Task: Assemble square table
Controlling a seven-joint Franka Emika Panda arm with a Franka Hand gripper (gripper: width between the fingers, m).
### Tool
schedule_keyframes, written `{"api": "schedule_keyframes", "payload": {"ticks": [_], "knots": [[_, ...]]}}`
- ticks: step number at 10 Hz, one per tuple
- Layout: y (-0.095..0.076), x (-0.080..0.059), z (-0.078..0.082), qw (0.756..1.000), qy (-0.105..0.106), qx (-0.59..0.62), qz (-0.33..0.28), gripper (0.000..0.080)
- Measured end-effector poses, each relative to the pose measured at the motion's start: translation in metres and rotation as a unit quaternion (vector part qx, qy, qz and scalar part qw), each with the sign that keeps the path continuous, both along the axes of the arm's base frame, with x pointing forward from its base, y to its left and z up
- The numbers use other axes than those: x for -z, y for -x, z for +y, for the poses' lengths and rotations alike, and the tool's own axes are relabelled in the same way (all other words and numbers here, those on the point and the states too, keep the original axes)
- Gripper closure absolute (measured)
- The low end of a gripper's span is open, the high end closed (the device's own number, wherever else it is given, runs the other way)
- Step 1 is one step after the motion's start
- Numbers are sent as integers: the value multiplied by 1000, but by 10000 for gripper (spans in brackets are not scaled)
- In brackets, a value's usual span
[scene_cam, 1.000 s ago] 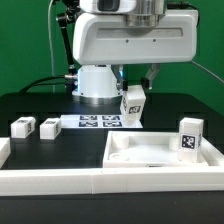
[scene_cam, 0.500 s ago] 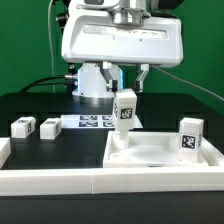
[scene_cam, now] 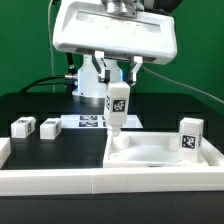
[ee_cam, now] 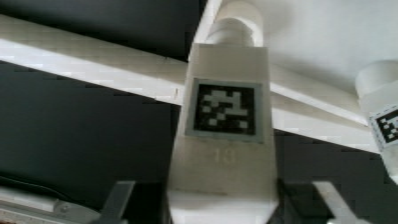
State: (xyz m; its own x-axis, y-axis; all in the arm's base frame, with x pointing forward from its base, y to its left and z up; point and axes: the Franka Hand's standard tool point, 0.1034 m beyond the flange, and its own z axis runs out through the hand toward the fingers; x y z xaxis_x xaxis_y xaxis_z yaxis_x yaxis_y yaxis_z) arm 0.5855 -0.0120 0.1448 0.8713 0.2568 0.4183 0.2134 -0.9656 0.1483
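White, raised-rim tabletop [scene_cam: 150, 152] lies on the black counter [scene_cam: 60, 150] below the end effector [scene_cam: 119, 88], behind the white rail. The end effector pinches a white tagged leg [scene_cam: 117, 112] upright (tag facing out), straight beneath the jaws, its lower end at the tabletop's corner; contact unclear.

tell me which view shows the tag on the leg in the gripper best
The wrist view: the tag on the held leg faces the camera, large and sharp. The exterior view shows the whole leg roughly upright in the gripper over the tabletop corner, its tag small.
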Motion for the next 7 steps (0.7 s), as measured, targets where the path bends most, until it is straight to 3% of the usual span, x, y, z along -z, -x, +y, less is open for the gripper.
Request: {"api": "schedule_keyframes", "payload": {"ticks": [4, 7], "knots": [[-20, 1, -6, 1000, -10, 13, 12, 514], [-21, 2, -2, 1000, -14, 17, 13, 514]]}}
